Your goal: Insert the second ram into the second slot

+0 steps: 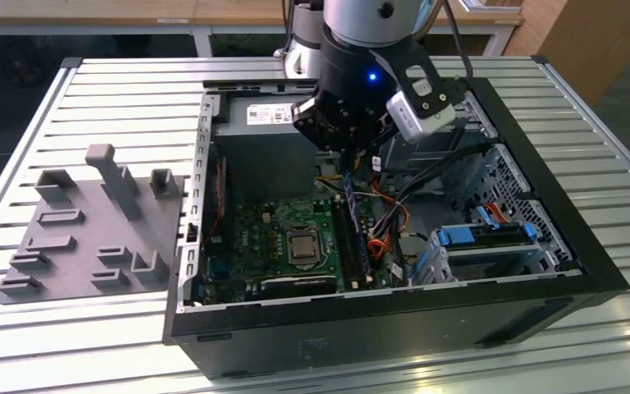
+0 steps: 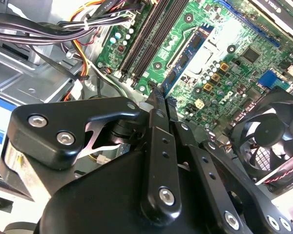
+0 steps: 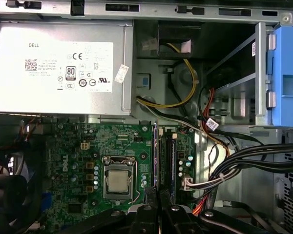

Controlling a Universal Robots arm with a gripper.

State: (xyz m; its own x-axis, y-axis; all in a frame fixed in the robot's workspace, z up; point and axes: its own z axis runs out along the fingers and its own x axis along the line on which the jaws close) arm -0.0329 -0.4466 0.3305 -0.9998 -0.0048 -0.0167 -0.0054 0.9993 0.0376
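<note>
Your one black two-fingered gripper [image 2: 161, 100] is closed on one long, thin blue circuit-board ram strip [image 2: 187, 57], pinching its upper edge at mid-length. In the first wrist view the ram strip [image 3: 156, 156] stands edge-on just beside the one square silver processor socket [image 3: 118, 180], between the socket and the black memory slots [image 3: 166, 161] and parallel to them. It does not touch a slot. One black fan [image 2: 266, 134] lies beyond the socket, away from the strip.
</note>
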